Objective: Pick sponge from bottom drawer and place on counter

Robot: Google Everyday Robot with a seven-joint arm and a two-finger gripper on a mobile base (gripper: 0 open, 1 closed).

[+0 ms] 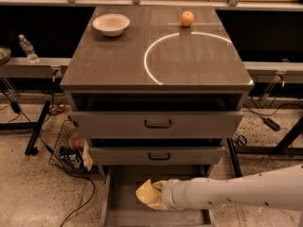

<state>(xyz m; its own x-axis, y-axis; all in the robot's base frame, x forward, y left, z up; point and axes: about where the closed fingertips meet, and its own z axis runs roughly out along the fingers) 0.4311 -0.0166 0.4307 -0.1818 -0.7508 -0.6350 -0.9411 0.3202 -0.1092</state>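
At lower centre, the gripper [147, 195] sat inside the open bottom drawer [125, 179]; whether it gripped anything, I couldn't tell.

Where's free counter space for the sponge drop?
Widest bare patch: the front half of the counter, inside and left of the white arc. Also the strip between the bowl and the orange. Crowding only along the back, at those two. The gripper sits in the bottom drawer; whether it grips anything, I can't tell.
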